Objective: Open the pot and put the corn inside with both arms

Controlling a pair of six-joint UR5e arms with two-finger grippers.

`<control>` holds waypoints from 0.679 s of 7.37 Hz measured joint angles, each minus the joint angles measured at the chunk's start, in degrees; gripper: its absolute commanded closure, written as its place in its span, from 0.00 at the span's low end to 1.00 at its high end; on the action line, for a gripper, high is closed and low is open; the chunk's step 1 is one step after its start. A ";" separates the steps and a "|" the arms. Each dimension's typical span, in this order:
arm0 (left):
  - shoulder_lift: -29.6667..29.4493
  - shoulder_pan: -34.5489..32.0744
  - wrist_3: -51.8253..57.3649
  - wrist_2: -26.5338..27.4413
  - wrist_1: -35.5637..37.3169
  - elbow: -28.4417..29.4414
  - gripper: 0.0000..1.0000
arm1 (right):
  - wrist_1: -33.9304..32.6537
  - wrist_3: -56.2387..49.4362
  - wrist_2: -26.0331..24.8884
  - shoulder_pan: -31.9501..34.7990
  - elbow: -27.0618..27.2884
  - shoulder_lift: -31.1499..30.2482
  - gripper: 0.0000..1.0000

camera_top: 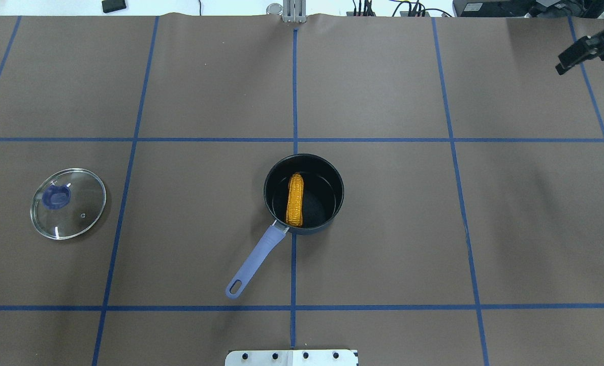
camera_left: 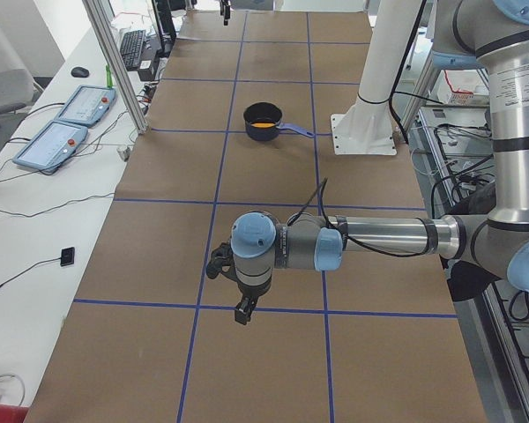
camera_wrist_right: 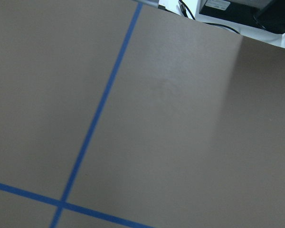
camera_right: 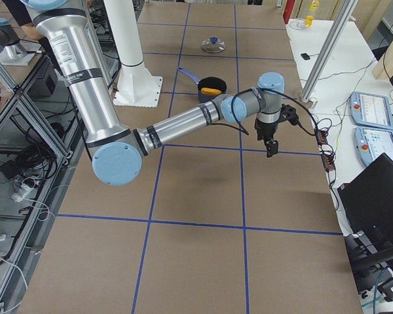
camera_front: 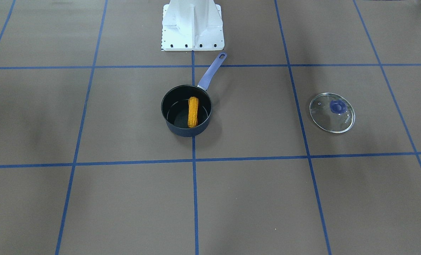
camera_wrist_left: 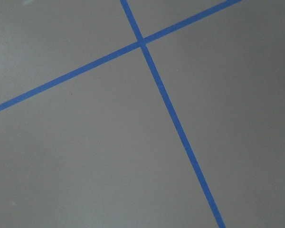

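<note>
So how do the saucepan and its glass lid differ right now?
The saucepan is dark and opaque; the lid is clear glass. The saucepan stands open with the corn cob lying inside; the lid lies knob-up on the table, far off on the robot's left. Both have lavender-blue grips.

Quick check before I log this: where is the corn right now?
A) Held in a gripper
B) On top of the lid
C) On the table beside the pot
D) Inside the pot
D: the corn lies inside the open pot, and the glass lid sits well off to one side, with no gripper near either.
</note>
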 measured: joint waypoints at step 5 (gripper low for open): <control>-0.53 0.03 -4.53 -0.13 2.02 -1.05 0.02 | 1.49 -3.13 0.07 6.08 6.16 -19.62 0.00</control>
